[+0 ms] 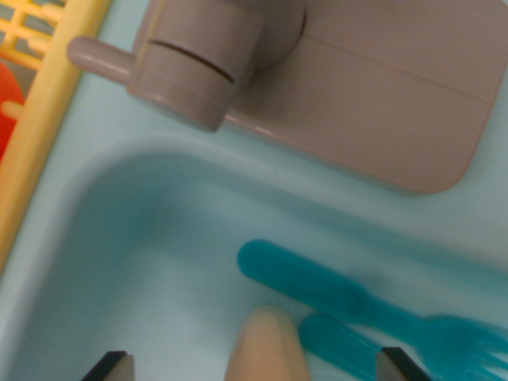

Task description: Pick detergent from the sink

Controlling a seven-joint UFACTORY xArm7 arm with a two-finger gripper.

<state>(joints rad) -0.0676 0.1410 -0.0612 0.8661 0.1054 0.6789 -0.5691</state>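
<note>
**Hovering over the detergent, nothing gripped yet**

Looking down into the pale blue sink (95,238), I hold my gripper (252,367) spread wide, fingertips either side of the beige detergent (266,349) top below me. Descent, closing and lifting remain. Two teal utensils (373,317) lie touching it, crowding one fingertip; the grey faucet (198,71) sits behind the basin.

faucet (198,71) behind sink (119,238), fork (357,305) inside sink

detergent (266,349) cropped at bottom edge, end effector (254,367) tips barely visible
</note>
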